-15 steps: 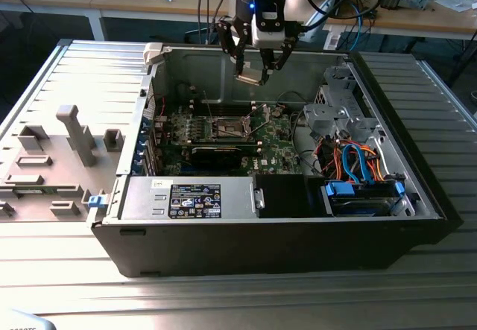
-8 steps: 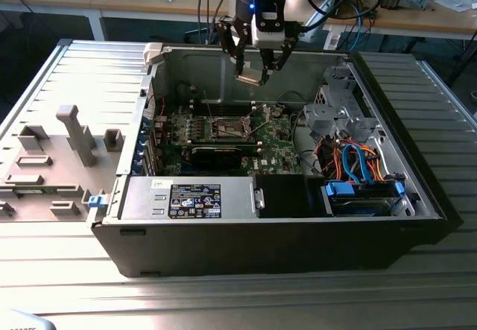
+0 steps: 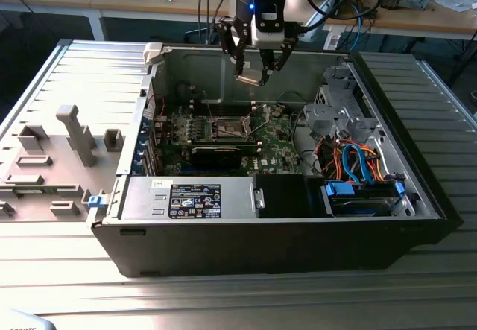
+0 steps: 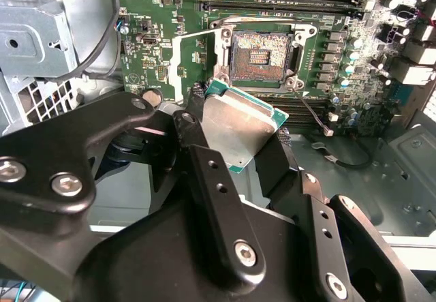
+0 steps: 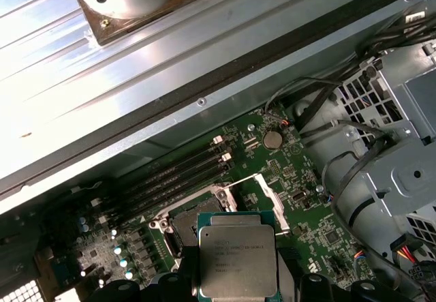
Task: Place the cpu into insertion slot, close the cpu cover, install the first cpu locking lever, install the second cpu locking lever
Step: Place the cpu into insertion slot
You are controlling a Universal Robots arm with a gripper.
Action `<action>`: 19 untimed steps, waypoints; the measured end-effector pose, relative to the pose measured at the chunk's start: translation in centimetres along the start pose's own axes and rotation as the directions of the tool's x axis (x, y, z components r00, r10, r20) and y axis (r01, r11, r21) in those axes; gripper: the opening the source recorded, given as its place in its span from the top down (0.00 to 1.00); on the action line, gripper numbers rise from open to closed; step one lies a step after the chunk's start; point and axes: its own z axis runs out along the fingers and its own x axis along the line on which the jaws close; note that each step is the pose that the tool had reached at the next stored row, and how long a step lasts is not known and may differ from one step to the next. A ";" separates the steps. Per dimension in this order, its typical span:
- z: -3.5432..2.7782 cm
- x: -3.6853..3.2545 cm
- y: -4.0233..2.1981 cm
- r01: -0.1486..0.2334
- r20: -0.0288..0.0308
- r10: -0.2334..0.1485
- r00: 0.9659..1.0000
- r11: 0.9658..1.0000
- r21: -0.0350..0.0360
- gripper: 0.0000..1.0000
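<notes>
Exterior view: the gripper [image 3: 256,68] is seen hanging above the open computer case [image 3: 417,196], up near the back wall. The cpu [image 3: 252,77] is pinched between its fingers, well clear of the board. The green motherboard [image 3: 277,145] is laid flat on the case floor, and the insertion slot [image 3: 229,127] is found in the middle of it, below the gripper and a bit toward the front. A power supply [image 3: 195,200] is mounted along the front edge, with a blue drive bay [image 3: 362,196] on the exterior view's right. Some grey fixture blocks [image 3: 71,132] are parked on the ribbed table [image 3: 223,300] on the exterior view's left.

Second wrist view: the chip is shown from above, tilted, with its bare metal top facing the camera. It's clamped by its edges between the two black fingers [image 4: 274,157], so the jaws are closed on it. The socket is seen just beyond it, uncovered, with its pin field exposed and nothing seated in it. The cpu cover [image 4: 178,67] is flipped open and is stood off to one side of the socket.

First wrist view: the chip's printed lid is seen flat-on, held above the board with the socket's metal rim partly hidden behind it. The cover frame is raised beside it. Memory slots [image 5: 178,174] and a coin battery [image 5: 272,138] are spotted farther back on the board.
</notes>
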 end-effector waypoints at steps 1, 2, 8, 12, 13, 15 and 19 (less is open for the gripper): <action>0.01 0.00 0.00 0.000 0.000 0.000 1.000 1.000 0.000 0.45; 0.01 0.00 0.00 -0.001 0.000 0.001 1.000 1.000 0.000 0.45; 0.06 0.00 0.00 -0.004 0.000 0.004 1.000 1.000 0.000 0.45; 0.07 0.00 0.00 -0.006 0.000 0.006 1.000 1.000 0.000 0.45; 0.08 0.00 -0.01 -0.006 0.000 0.006 1.000 1.000 0.000 0.45; 0.09 0.00 -0.01 -0.007 0.000 0.007 1.000 1.000 0.000 0.45; 0.10 0.00 -0.01 -0.009 0.001 0.009 1.000 1.000 0.000 0.45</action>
